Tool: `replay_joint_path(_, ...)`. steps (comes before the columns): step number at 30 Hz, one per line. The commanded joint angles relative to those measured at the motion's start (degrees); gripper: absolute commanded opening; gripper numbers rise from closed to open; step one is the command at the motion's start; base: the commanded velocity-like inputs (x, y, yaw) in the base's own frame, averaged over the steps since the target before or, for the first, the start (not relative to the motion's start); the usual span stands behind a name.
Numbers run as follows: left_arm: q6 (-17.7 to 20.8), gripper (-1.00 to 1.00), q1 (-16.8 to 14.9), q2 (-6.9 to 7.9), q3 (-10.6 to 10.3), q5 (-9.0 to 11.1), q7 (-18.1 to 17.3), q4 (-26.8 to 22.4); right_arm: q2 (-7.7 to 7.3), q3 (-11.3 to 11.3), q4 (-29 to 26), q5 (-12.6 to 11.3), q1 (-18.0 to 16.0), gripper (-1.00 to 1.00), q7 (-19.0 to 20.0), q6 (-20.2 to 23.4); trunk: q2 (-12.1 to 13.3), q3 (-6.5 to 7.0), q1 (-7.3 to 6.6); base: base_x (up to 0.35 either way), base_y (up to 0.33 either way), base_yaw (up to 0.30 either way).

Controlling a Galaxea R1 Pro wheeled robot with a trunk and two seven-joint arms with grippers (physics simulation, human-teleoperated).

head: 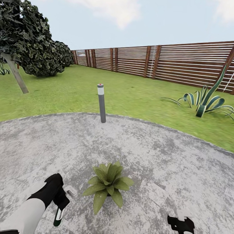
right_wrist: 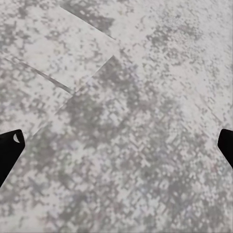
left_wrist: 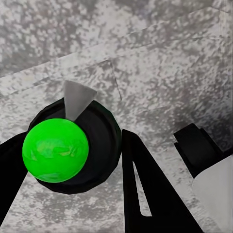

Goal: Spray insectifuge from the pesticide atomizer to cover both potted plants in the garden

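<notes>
- The pesticide atomizer point(head: 59, 214) was in my left gripper point(head: 61, 203), low at the near left of the patio point(head: 146, 149); its dark body hung below the fingers and its pale nozzle head point(head: 70, 190) stood out toward the potted plant.
- In the left wrist view the atomizer point(left_wrist: 92, 145) sat between my two dark fingers point(left_wrist: 145, 194), which were closed against its round black body; a bright green sphere point(left_wrist: 55, 150) covered part of it and a grey wedge point(left_wrist: 76, 98) rose from its top.
- The potted plant point(head: 108, 186) stood on the paving just beside the atomizer, to its right, apart from it. Its broad pointed leaves were plain green; I saw no whitish specks on them. Its pot was hidden under the leaves.
- My right gripper point(head: 181, 224) hung low at the near right, well apart from the plant. In the right wrist view its fingertips point(right_wrist: 8, 150) sat at opposite edges with bare mottled paving between them: spread wide, holding nothing.
- Beyond the plant a grey bollard lamp point(head: 101, 103) stood upright at the patio's far edge, where the lawn point(head: 136, 97) began.
- A striped agave point(head: 204, 102) grew on the lawn to the right, near the brown slat fence point(head: 169, 63).
- A dark-leaved tree point(head: 26, 39) stood at the far left.
</notes>
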Motion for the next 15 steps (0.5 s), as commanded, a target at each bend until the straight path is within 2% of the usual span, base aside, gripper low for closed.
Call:
replay_joint_path(1, 0.38, -1.0, -0.15, -0.07, 0.27, -0.37, -0.47, -0.08, 0.0, -0.46, 0.07, 0.6, -0.04, 1.0, -0.16, -0.18, -0.02, -0.06, -0.01, 0.0, 0.0, 0.0)
replay_joint_path(4, 0.72, -1.0, -0.66, -0.33, 0.35, -0.3, -1.29, -0.37, 0.01, -0.46, 0.1, 0.6, -0.04, 1.0, -0.16, -0.18, -0.02, -0.07, -0.01, 0.0, 0.0, 0.0)
replay_joint_path(6, 0.8, -1.0, -1.03, -0.74, 0.33, -0.97, -4.4, -0.8, 0.06, -0.46, 0.13, 0.6, -0.04, 1.0, -0.16, -0.18, -0.02, -0.07, -0.01, 0.0, 0.0, 0.0)
replay_joint_path(8, 0.88, -1.0, -3.23, -1.11, 0.35, -3.75, -8.86, -0.92, 0.08, -0.46, 0.15, 0.6, -0.04, 1.0, -0.16, -0.18, -0.02, -0.07, -0.01, 0.0, 0.0, 0.0)
replay_joint_path(9, 0.91, -1.0, -4.37, -1.25, 0.37, -6.63, -11.64, -0.94, 0.09, -0.46, 0.15, 0.6, -0.04, 1.0, -0.16, -0.18, -0.02, -0.07, -0.01, 0.0, 0.0, 0.0)
replay_joint_path(10, 0.92, -1.0, -4.75, -1.34, 0.37, -8.66, -13.13, -0.95, 0.09, -0.46, 0.15, 0.6, -0.04, 1.0, -0.16, -0.18, -0.02, -0.07, -0.01, 0.0, 0.0, 0.0)
replay_joint_path(12, 0.94, -1.0, -5.02, -1.37, 0.44, -11.21, -14.29, -0.93, 0.09, -0.46, 0.16, 0.6, -0.04, 1.0, -0.16, -0.18, -0.02, -0.07, -0.01, 0.0, 0.0, 0.0)
replay_joint_path(15, 0.93, -1.0, -5.13, -1.22, 0.29, -12.8, -14.77, -0.88, 0.08, -0.46, 0.16, 0.6, -0.04, 1.0, -0.16, -0.18, -0.02, -0.07, -0.01, 0.0, 0.0, 0.0)
